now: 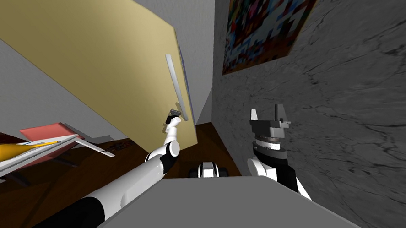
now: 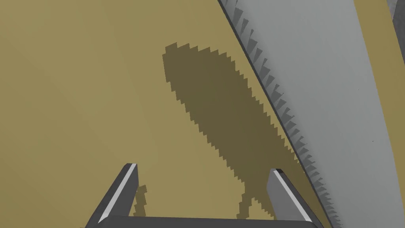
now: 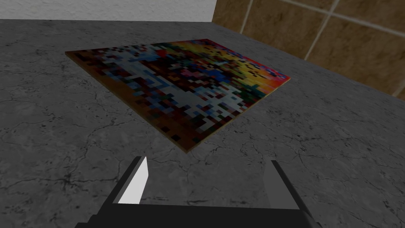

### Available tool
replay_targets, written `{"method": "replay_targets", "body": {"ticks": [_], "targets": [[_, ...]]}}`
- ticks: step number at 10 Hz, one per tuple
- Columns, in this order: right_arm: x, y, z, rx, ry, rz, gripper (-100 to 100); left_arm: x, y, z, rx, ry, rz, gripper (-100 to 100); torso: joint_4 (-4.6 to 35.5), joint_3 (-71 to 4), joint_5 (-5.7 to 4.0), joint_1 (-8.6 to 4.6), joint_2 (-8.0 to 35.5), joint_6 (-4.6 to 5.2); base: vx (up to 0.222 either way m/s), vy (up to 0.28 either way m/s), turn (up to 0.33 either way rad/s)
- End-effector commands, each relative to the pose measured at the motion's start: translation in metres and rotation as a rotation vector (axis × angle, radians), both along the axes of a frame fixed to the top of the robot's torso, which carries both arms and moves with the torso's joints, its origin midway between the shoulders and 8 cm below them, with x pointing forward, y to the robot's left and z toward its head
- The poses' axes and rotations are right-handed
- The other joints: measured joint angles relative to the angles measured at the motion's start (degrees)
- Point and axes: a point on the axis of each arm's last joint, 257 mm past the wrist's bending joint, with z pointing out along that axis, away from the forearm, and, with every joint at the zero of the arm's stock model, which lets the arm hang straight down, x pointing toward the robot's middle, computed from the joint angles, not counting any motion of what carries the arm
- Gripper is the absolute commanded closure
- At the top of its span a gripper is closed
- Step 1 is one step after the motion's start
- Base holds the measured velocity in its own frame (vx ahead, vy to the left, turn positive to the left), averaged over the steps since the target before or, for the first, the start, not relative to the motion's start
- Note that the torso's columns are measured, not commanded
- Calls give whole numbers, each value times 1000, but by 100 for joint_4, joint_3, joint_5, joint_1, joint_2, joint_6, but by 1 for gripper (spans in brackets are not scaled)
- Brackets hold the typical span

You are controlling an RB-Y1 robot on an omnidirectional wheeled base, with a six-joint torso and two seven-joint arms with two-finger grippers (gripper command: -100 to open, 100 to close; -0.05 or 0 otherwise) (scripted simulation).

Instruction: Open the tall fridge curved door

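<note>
the door [image 1: 101, 59] is smooth and matt. the handle [image 1: 176, 87] is smooth with soft sheen. the wall [image 1: 357, 106] looks like cracked stone, the floor [image 1: 211, 141] like wood.

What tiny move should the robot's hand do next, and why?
Probably slide the left gripper sideways toward the grey handle, so it sits between the open fingers. Right now only the yellow door lies between them, with the handle just beside one finger.

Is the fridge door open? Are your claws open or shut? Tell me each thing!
Fridge door: looks shut, though I cannot be sure.
Left claw: open, empty, close to the door.
Right claw: open, empty, by the grey wall.
Handle: not gripped, just beside the left claw.
</note>
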Motion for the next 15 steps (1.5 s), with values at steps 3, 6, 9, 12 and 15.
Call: {"method": "replay_targets", "body": {"ticks": [3,6,9,12,15], "targets": [[0,0,0,0,0,0,0,12,-46,-18,-81,30,-67,-100,-25,-17,-10,-65,-24,99,-6,-20,32],[0,0,0,0,0,0,0,12,-46,-18,-81,30,-67,-100,-29,-21,-15,-85,-31,103,2,6,-4],[0,0,0,0,0,0,0,16,-68,-26,-113,42,-96,-100,-39,-24,-14,-98,-34,118,-5,-14,22],[0,0,0,0,0,0,0,9,-30,-12,-107,9,-40,-100,-21,-27,-3,-22,-45,52,45,46,60],[0,0,0,0,0,0,0,12,-43,-11,-108,10,-64,100,15,36,8,28,61,4,-109,85,-56]]}}
